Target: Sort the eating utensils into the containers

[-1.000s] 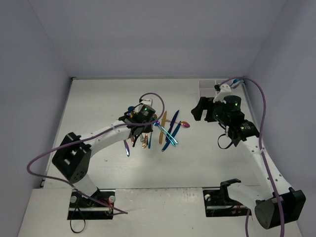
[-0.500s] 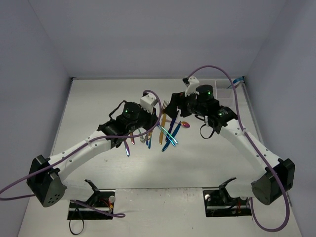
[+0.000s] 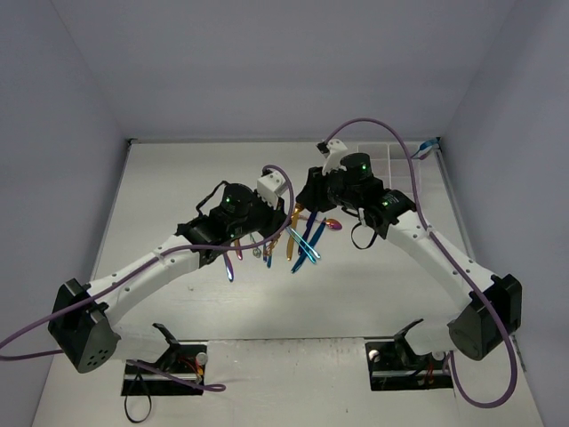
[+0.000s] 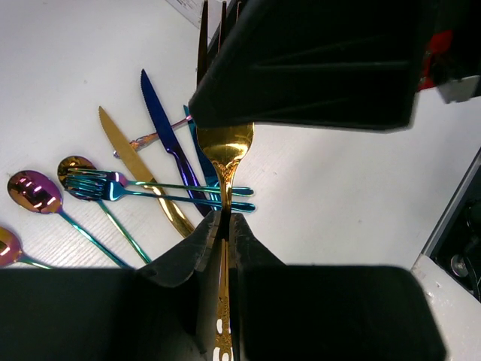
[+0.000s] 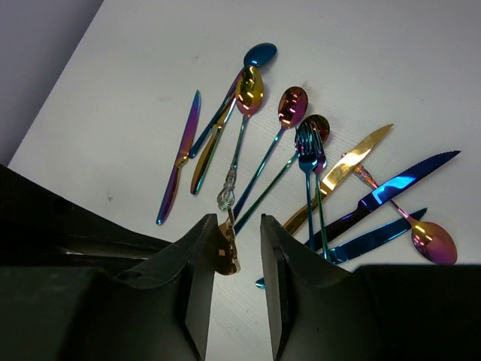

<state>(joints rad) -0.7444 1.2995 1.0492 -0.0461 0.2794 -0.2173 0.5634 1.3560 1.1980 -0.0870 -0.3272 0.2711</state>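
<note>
My left gripper [image 4: 224,222] is shut on the handle of a gold fork [image 4: 225,147] and holds it above the table. The right gripper [image 5: 234,233] has its jaws around the fork's other end [image 5: 227,252]. That end touches one finger, and a gap shows to the other. In the top view the two grippers, left [image 3: 286,212] and right [image 3: 307,197], meet over the table's middle. Several iridescent utensils [image 5: 301,150] lie in a loose pile below. The white container tray [image 3: 404,160] stands at the far right, partly behind the right arm.
In the left wrist view, a blue knife [image 4: 161,120], a gold knife [image 4: 139,169] and teal forks [image 4: 150,188] lie crossed under the held fork. A purple knife [image 5: 180,162] lies apart at the pile's edge. Purple cables loop over both arms.
The right arm has swung left from the tray to the fork in my left gripper, and its jaws have narrowed around the fork's end. The left gripper stayed shut on the fork.
</note>
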